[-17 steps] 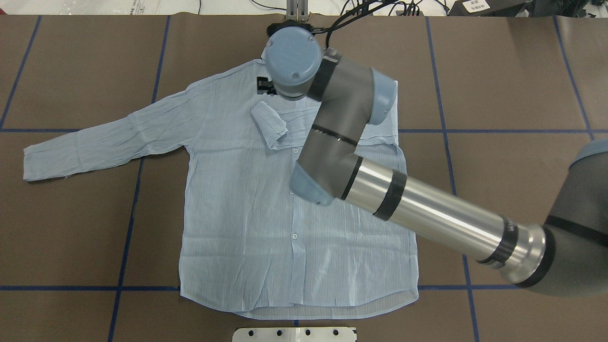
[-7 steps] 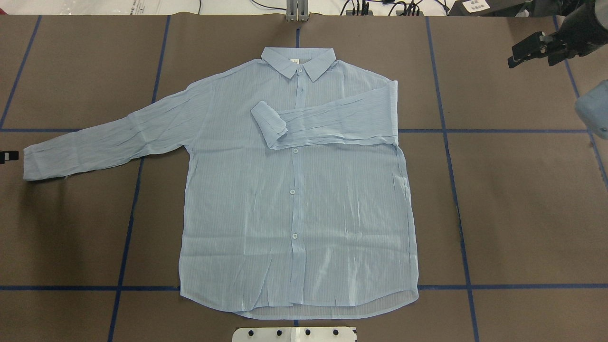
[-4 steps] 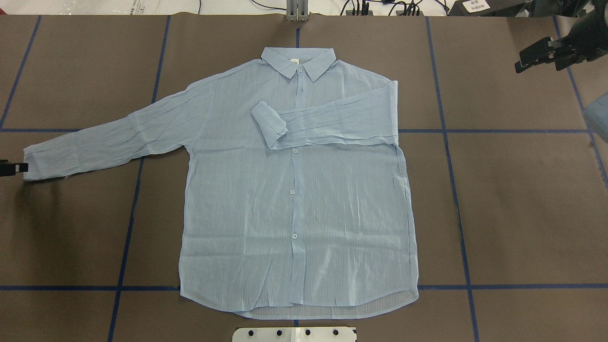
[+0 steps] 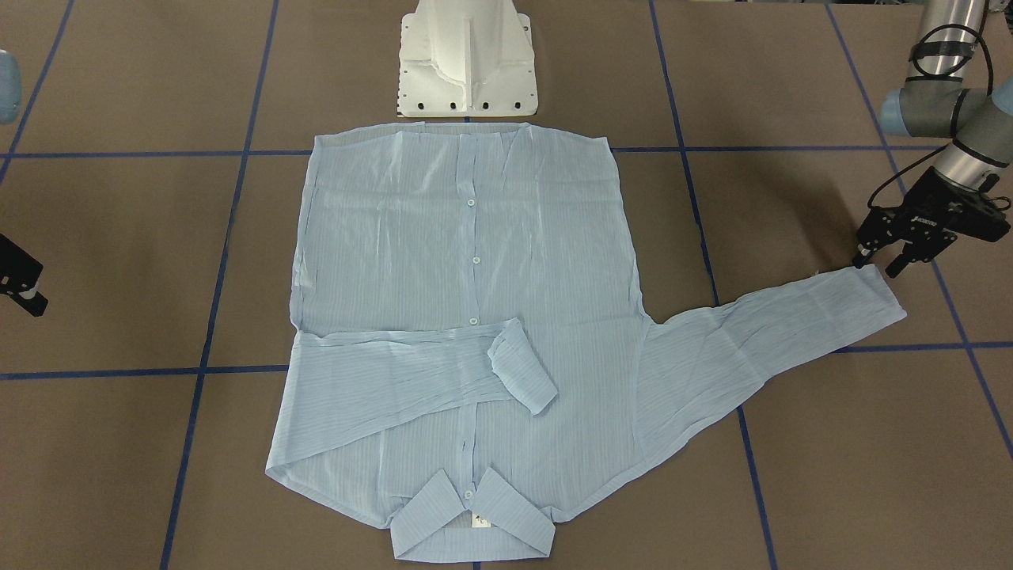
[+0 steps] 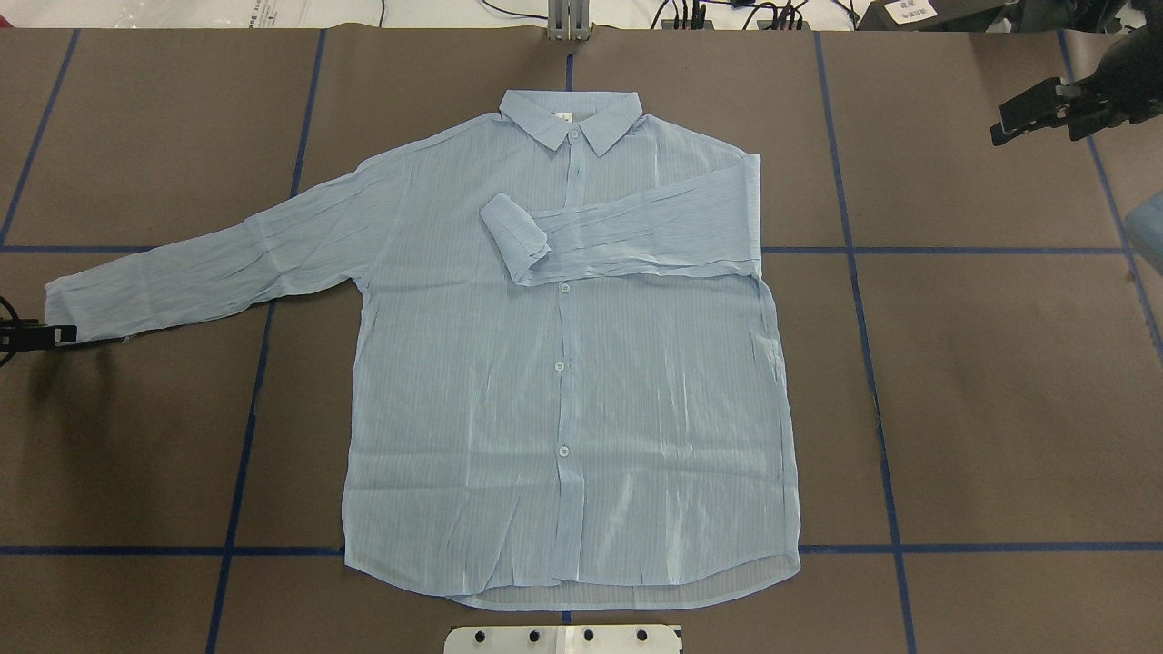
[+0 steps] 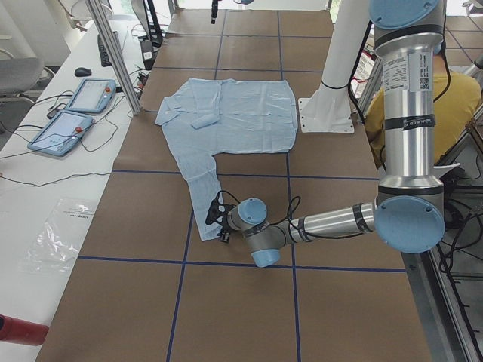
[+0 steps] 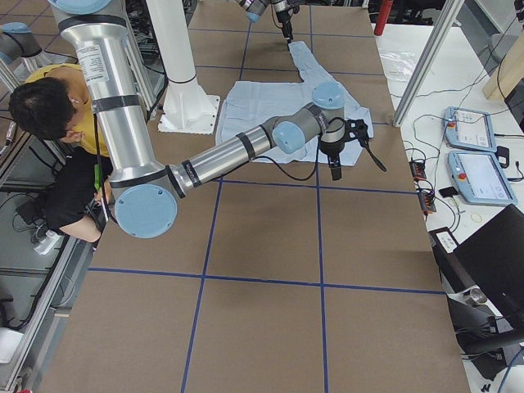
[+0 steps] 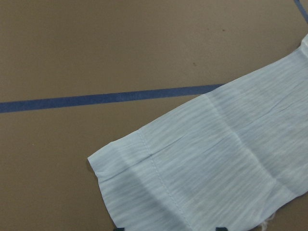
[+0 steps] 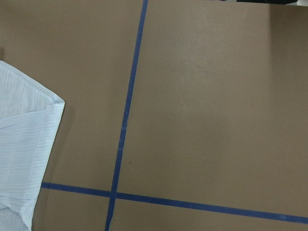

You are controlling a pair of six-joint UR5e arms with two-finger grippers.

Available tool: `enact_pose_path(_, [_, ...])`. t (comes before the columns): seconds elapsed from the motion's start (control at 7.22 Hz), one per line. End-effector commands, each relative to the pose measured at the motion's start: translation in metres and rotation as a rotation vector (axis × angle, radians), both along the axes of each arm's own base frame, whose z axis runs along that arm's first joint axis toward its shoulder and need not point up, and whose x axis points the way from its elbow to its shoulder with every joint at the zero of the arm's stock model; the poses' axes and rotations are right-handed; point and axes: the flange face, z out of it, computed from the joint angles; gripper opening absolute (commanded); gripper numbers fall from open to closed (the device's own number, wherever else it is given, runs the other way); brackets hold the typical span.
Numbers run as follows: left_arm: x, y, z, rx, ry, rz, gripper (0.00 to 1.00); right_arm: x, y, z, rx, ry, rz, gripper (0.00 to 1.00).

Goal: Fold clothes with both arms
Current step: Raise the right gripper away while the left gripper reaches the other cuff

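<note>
The pale-blue shirt [image 5: 563, 381] lies flat and buttoned, collar [image 5: 572, 118] at the far side. One sleeve [image 5: 627, 232] is folded across the chest. The other sleeve [image 5: 209, 268] stretches out over the table. My left gripper [image 4: 878, 261] is open at that sleeve's cuff [image 4: 870, 289]. In the left wrist view the cuff [image 8: 159, 192] lies between the two fingertips at the bottom edge. My right gripper [image 5: 1036, 127] hovers open and holds nothing, well off the shirt's folded side. The right wrist view shows only the shirt's folded shoulder edge [image 9: 24, 144].
The brown table cover carries blue tape grid lines [image 5: 854, 250]. The white mounting base [image 4: 467, 63] stands by the shirt's hem. A person in yellow [image 6: 453, 98] sits behind the robot. Teach pendants [image 6: 75, 109] and a metal post [image 6: 113, 53] are along the far table edge.
The right arm has pulled away from the collar to the far right, leaving the sleeve folded. The left gripper has slid in from the table's edge to the stretched sleeve's cuff.
</note>
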Motion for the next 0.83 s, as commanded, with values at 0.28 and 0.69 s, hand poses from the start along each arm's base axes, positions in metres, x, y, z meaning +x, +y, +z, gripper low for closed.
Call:
enact_pose_path(0.28, [0.0031, 0.0023, 0.0045, -0.001, -0.017, -0.005, 0.26, 0.0010, 0.0022, -0.0003, 0.003, 0.001, 0.002, 1.00])
enact_pose_path(0.69, [-0.0004, 0.0065, 0.0085, -0.005, -0.026, -0.008, 0.00, 0.0008, 0.0015, -0.0021, 0.006, 0.000, 0.002, 1.00])
